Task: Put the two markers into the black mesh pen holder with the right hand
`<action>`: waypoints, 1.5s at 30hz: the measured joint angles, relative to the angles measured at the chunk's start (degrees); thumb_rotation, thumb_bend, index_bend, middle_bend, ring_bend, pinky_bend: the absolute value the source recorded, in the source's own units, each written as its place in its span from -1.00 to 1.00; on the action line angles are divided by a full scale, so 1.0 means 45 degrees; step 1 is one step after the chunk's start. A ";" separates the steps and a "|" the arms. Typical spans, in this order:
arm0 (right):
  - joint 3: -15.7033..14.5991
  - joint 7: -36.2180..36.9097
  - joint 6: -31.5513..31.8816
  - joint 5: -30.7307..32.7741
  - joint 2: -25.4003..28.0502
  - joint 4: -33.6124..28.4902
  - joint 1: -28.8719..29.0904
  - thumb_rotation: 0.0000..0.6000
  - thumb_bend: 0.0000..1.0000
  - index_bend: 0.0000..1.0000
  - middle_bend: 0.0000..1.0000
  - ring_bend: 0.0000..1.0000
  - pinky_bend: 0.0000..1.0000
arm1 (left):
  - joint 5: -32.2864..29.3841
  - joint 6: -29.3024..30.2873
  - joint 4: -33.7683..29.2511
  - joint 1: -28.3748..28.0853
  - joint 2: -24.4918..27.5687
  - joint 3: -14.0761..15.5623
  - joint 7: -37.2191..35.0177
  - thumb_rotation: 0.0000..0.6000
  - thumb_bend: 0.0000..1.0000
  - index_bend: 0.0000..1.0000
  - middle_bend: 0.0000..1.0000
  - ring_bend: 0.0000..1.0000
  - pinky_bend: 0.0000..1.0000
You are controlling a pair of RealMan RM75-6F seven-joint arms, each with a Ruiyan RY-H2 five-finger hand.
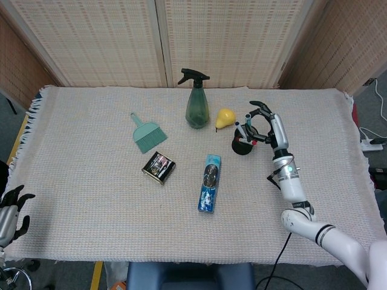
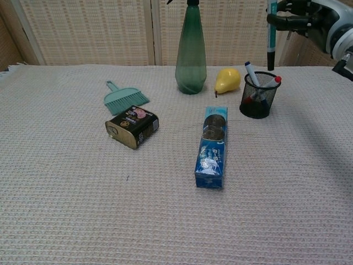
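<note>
The black mesh pen holder [image 2: 259,102] [image 1: 244,141] stands right of centre and holds two markers [image 2: 252,74], one blue-capped and one red-capped [image 2: 271,83]. My right hand [image 2: 309,16] [image 1: 266,125] hovers above the holder and holds a teal marker [image 2: 271,33] upright, tip down, just over the holder's rim. In the head view the teal marker [image 1: 248,124] shows only as a short stub above the holder. My left hand [image 1: 11,211] hovers at the table's front left edge, fingers spread, holding nothing.
A green spray bottle [image 2: 190,49] and a yellow pear [image 2: 227,80] stand close behind the holder. A blue snack packet [image 2: 212,146], a black tin [image 2: 132,127] and a teal dustpan brush [image 2: 124,97] lie to the left on the woven cloth [image 2: 66,193].
</note>
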 measured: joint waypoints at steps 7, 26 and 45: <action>-0.0457 0.1420 -0.0875 0.0012 -0.0952 0.3146 0.0681 1.00 -0.25 0.37 -0.63 -0.44 -0.71 | -0.0232 -0.0272 0.0170 -0.0075 -0.0043 -0.0037 -0.0085 1.00 0.01 -0.51 -1.00 -0.94 -0.43; -0.1974 0.5083 -0.1918 -0.0923 -0.2879 0.7730 0.1840 1.00 -0.24 0.34 -0.63 -0.46 -0.72 | -0.0729 -0.0763 0.0573 -0.0225 -0.0201 -0.0083 -0.0092 1.00 0.01 -0.50 -1.00 -0.94 -0.42; -0.2850 0.3984 -0.0553 -0.1558 -0.1584 0.5868 0.1364 1.00 -0.31 -0.64 -0.82 -0.85 -1.00 | -0.0540 -0.0598 0.0451 -0.0225 -0.0218 -0.0032 0.0073 1.00 0.01 -0.49 -1.00 -0.94 -0.42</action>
